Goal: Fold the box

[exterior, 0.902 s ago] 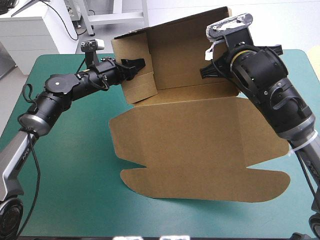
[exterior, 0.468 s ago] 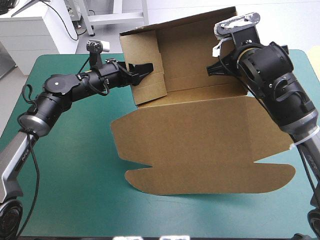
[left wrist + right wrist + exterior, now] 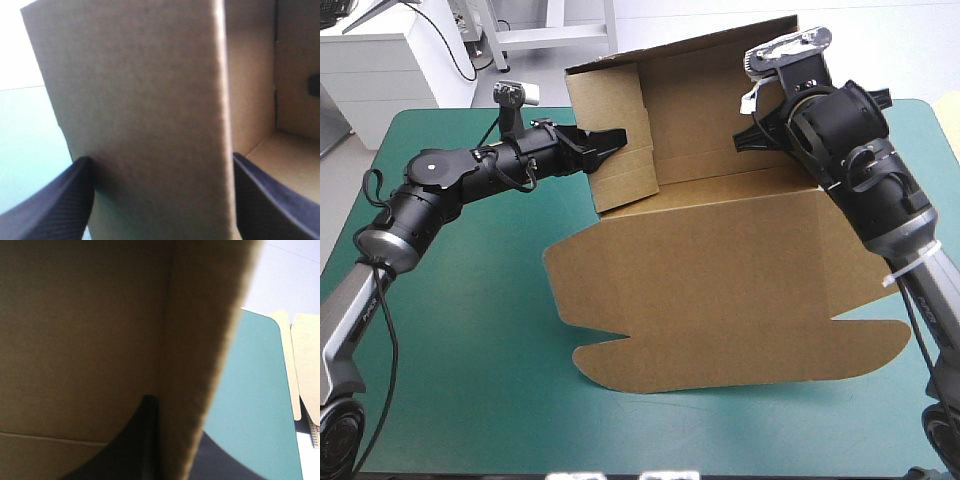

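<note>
The brown box (image 3: 720, 280) lies with its broad lid flat toward the table's front. Its back wall (image 3: 710, 110) and left side wall (image 3: 615, 140) stand raised. My left gripper (image 3: 610, 137) is at that side wall from outside. In the left wrist view the wall (image 3: 145, 115) fills the space between the spread fingers of the left gripper (image 3: 160, 157), which is open. My right gripper (image 3: 752, 135) is at the box's right rear corner. In the right wrist view the right gripper (image 3: 172, 415) is shut on the edge of a box panel (image 3: 75, 340).
The teal-green cover (image 3: 460, 320) is bare to the left of the box and in front of it. Pale board sheets (image 3: 295, 365) show past the table's edge in the right wrist view. White furniture (image 3: 380, 60) stands beyond the far left corner.
The box has slid and swung a little to the right, and its raised walls stand slightly higher. Both grippers moved right with it, keeping their places at the walls.
</note>
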Robot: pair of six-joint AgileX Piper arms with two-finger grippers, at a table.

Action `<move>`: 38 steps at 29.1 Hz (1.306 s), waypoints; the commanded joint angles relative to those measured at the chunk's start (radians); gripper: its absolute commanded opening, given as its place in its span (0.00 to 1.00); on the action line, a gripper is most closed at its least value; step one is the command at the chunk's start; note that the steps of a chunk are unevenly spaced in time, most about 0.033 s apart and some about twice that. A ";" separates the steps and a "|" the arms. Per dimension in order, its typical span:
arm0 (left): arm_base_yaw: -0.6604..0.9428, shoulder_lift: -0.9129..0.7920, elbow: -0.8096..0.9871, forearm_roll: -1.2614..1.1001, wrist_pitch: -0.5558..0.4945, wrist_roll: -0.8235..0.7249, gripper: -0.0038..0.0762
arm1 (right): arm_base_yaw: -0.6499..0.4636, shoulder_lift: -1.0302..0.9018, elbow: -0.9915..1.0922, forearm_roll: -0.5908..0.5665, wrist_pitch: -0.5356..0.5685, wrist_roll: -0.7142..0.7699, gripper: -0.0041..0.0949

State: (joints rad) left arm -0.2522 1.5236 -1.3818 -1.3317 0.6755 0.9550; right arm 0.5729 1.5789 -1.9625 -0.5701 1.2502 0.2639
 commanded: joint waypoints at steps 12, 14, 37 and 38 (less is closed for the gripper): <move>-0.026 -0.057 -0.041 -0.057 0.069 -0.002 0.66 | 0.015 -0.010 -0.027 0.027 -0.026 -0.001 0.03; -0.026 -0.062 -0.041 -0.018 0.056 -0.031 0.66 | 0.015 -0.010 -0.027 0.025 -0.027 0.003 0.03; -0.059 -0.083 -0.041 0.197 -0.159 -0.209 0.60 | 0.103 -0.002 -0.027 -0.105 -0.109 0.113 0.03; -0.059 -0.083 -0.041 0.197 -0.167 -0.209 0.60 | 0.118 -0.002 -0.027 -0.136 -0.113 0.129 0.03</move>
State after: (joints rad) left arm -0.2862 1.4891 -1.3818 -1.0616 0.5023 0.7463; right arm 0.6577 1.6039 -1.9654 -0.6686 1.2429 0.3812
